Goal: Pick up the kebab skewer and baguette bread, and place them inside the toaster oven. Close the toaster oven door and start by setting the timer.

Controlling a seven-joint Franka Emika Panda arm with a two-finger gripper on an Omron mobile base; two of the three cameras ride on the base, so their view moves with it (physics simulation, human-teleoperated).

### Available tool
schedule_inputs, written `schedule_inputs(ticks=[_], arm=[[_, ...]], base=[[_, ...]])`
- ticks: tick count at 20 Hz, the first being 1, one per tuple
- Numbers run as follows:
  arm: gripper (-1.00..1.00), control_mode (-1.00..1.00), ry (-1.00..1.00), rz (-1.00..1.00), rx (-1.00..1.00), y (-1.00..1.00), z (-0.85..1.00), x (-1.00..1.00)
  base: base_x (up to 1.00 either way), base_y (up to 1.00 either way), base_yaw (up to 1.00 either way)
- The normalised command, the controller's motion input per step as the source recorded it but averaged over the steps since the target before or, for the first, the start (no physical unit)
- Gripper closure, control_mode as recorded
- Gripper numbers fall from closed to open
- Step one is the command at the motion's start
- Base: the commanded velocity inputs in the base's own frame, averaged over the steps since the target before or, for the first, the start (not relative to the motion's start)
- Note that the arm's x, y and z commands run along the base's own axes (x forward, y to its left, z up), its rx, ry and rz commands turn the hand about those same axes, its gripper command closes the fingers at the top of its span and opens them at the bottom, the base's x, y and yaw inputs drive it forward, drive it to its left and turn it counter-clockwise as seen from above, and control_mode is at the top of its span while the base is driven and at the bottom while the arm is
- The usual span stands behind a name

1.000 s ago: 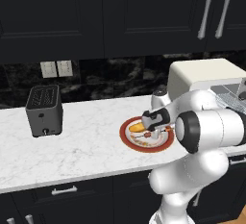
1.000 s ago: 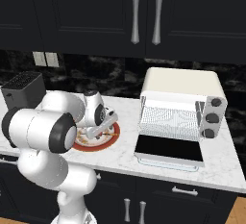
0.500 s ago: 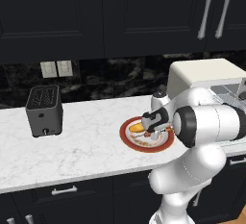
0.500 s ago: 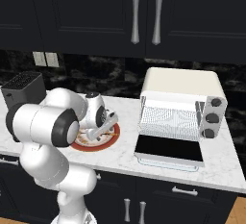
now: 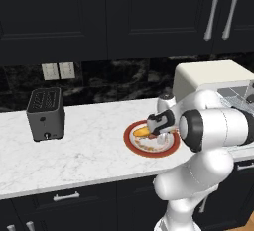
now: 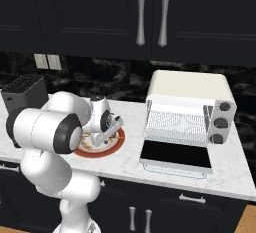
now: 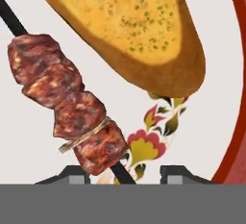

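Observation:
The kebab skewer [image 7: 67, 98], a dark stick with reddish-brown meat chunks, lies on the red-rimmed patterned plate [image 7: 236, 122] beside the golden baguette bread [image 7: 129, 21]. My gripper [image 7: 126, 172] is low over the plate, its two fingertips apart with the skewer's stick and last chunk between them. From the base views, the gripper [image 5: 158, 135] [image 6: 102, 138] hovers at the plate [image 5: 149, 153], right next to the baguette bread [image 5: 141, 132]. The cream toaster oven [image 6: 187, 84] stands to the right, and its door [image 6: 172, 156] is folded down flat.
A small black slot toaster [image 5: 45, 113] stands at the left of the marble counter. The toaster oven's lowered door reaches toward the counter's front edge. Dark cabinets hang above, and the wall behind holds outlets [image 5: 58, 70].
The arm has shifted slightly and the hand sits a little lower over the plate. Plate and bread lie where they were, but the skewer has shifted.

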Motion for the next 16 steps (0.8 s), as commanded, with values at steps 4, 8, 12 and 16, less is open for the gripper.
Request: schedule_inputs(ticks=[4,8,12,16], arm=[[1.0,-1.0,0.0,0.1,0.0,0.0,0.37,-0.42],[1.0,-1.0,-0.02,0.14,0.0,-0.18,0.86,-0.51],[1.0,-1.0,-0.06,0.18,0.0,-0.49,0.85,-0.89],[1.0,-1.0,-0.04,0.12,-0.01,-0.78,0.59,-0.93]], base=[[0.0,0.0,0.0],[0.0,0.0,0.0],[0.0,0.0,0.0],[0.0,0.0,0.0]])
